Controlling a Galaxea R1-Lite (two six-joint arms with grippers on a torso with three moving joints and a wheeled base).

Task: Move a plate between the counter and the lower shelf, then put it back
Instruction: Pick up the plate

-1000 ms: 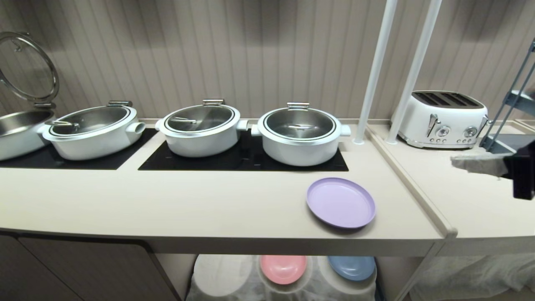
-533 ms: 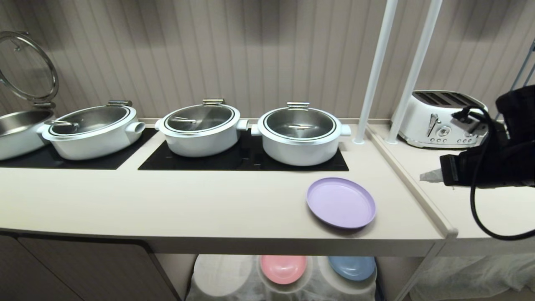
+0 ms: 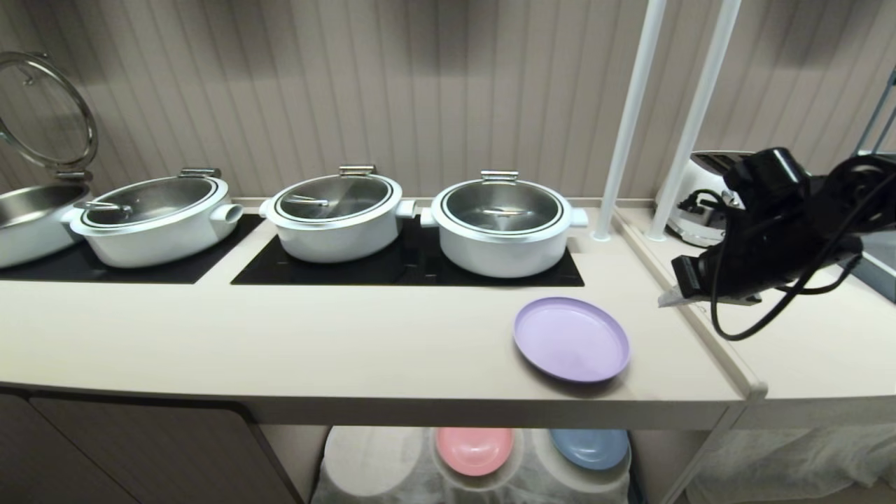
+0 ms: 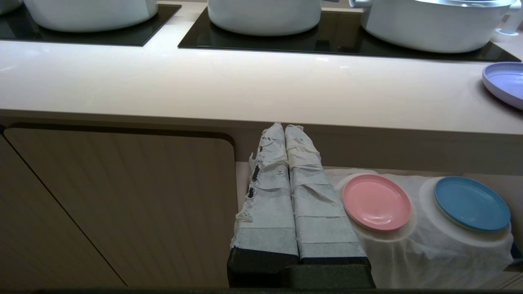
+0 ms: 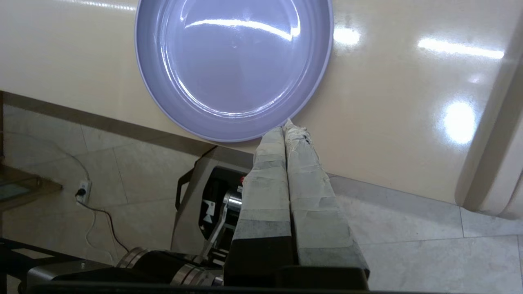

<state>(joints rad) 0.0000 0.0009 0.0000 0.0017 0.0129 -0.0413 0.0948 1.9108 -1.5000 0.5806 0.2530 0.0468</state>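
The right gripper (image 5: 287, 124), fingers pressed together and empty, hangs above the counter (image 3: 350, 336). The plate (image 5: 233, 65) lies on the counter just ahead of its fingertips. The left gripper (image 4: 284, 127) is likewise closed, below the counter edge.

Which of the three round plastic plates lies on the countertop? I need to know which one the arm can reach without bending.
The lilac plastic plate on the beige counter; the pink plate and blue plate rest on the cloth-draped lower shelf.

No readable text, labels, brands or numbers in any view. Toaster (image 3: 700, 203) front mostly hidden behind arm; no marking legible there.
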